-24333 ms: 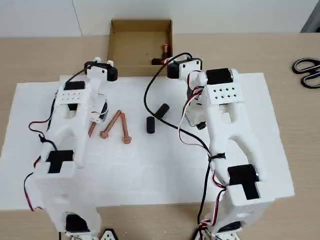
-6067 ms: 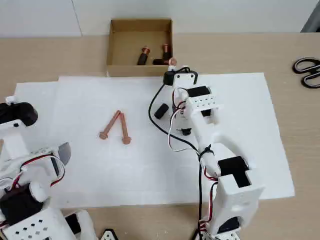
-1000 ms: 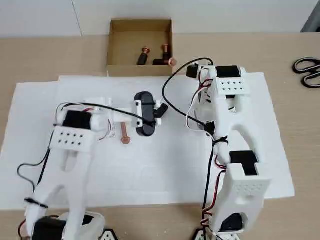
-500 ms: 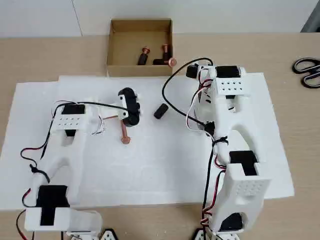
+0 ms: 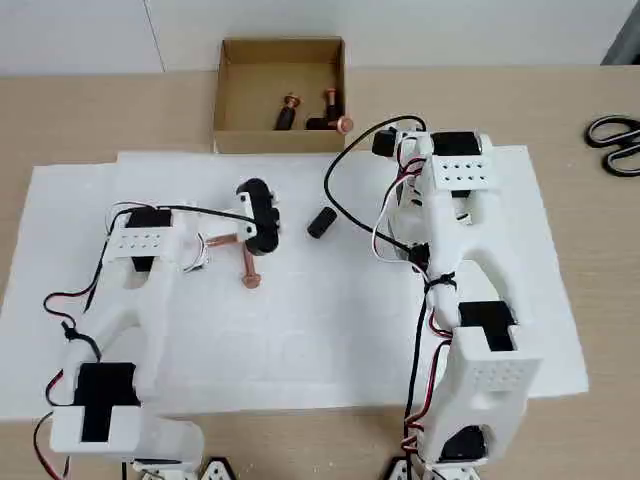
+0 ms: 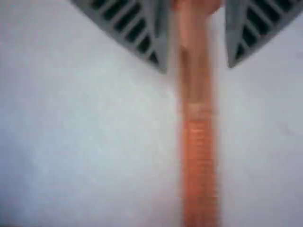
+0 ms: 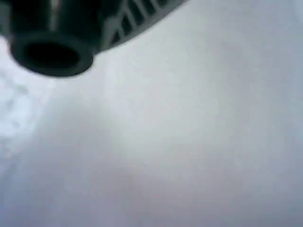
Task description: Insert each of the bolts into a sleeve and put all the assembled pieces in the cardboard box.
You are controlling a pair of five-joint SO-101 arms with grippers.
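Two copper bolts lie on the white foam sheet: one slanted, one just in front of it. My left gripper stands over the slanted bolt, its grey fingers open on either side of the shaft near the head. A loose black sleeve lies mid-sheet. My right gripper is shut on another black sleeve, held low over the foam under the right arm. The cardboard box at the back holds assembled pieces.
Scissors lie on the wooden table at the far right. Black cables loop from the right arm near the box's front corner. Bare foam stretches across the front of the sheet.
My left arm has swung left, away from the loose sleeve, and settled over the slanted bolt. The right arm has stayed where it was.
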